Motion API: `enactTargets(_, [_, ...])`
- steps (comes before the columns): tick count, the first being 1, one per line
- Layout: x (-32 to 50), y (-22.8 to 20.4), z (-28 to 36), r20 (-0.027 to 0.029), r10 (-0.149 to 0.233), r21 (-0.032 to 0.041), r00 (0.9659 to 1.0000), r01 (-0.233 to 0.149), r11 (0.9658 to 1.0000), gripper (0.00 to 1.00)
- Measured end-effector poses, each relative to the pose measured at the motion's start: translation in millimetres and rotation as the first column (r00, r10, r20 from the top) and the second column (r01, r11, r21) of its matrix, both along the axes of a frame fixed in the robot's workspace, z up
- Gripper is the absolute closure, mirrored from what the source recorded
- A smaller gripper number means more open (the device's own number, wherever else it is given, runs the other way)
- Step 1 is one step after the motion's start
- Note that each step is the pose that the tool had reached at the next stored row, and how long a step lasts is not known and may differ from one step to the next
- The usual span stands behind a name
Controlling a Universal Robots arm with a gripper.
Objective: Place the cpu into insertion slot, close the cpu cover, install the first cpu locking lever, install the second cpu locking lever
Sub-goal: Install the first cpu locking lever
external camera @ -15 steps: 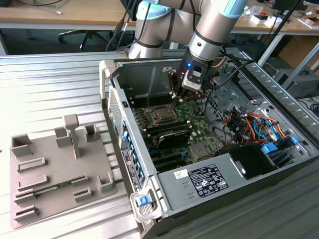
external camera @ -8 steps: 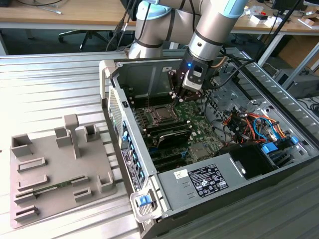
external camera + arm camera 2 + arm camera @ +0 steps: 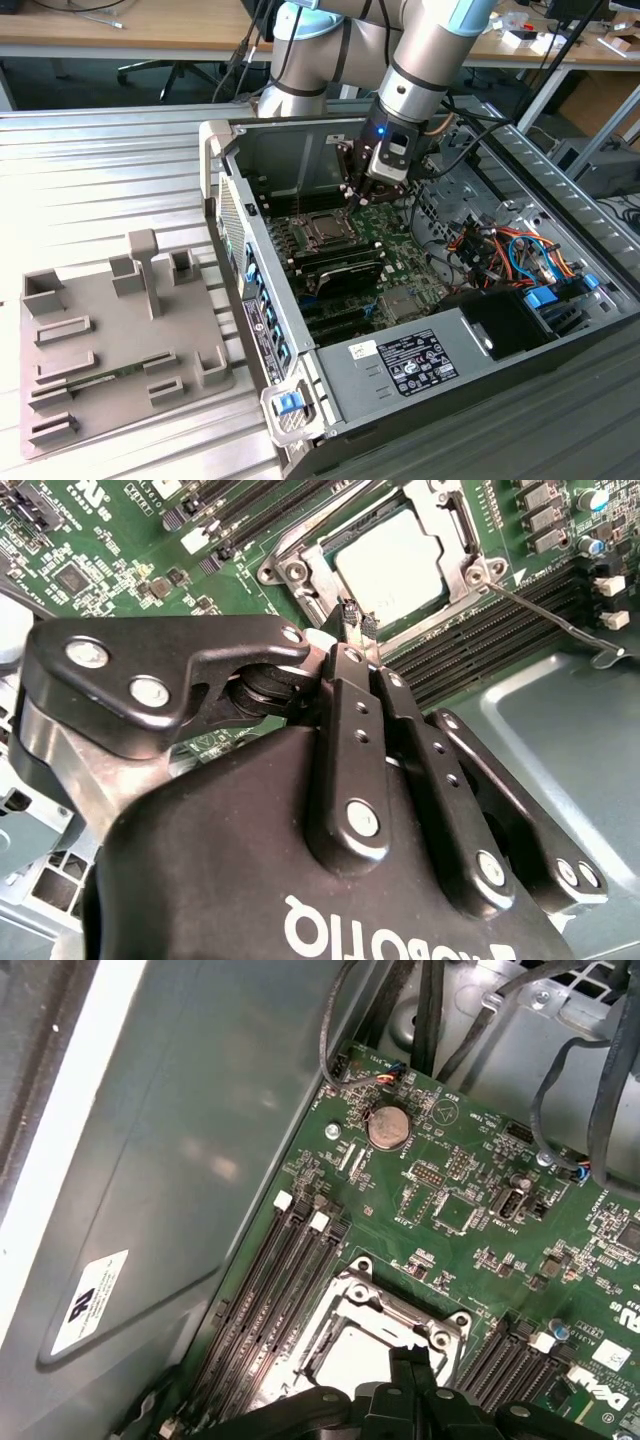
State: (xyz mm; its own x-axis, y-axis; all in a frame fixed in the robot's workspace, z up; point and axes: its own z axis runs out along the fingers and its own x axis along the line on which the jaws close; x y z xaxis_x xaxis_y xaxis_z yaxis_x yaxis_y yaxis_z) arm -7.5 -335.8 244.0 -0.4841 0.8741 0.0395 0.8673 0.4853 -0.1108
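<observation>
Cpu (image 3: 395, 555) seated under cpu cover (image 3: 452, 535), jaws together at cover's edge

The cpu (image 3: 395, 558), square and silver-grey, sits flat in the motherboard (image 3: 120, 540); the cpu cover (image 3: 452, 525) lies closed, framing it.

Ribbed silver metal table (image 3: 100, 170). On it, a big open computer case (image 3: 330, 388) toward the exterior view's right. Just beside that, a flat grey tray (image 3: 120, 332) with little blocks.
</observation>
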Motion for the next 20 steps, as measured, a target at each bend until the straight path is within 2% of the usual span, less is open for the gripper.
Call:
enactTargets(12, [0.0, 0.0, 0.0, 0.0001, 0.043, 0.0, 0.9991, -0.043, 0.9991, 0.89])
enactTargets(20, [0.0, 0.0, 0.0, 0.0001, 0.076, 0.0001, 0.9971, -0.076, 0.9971, 0.89])
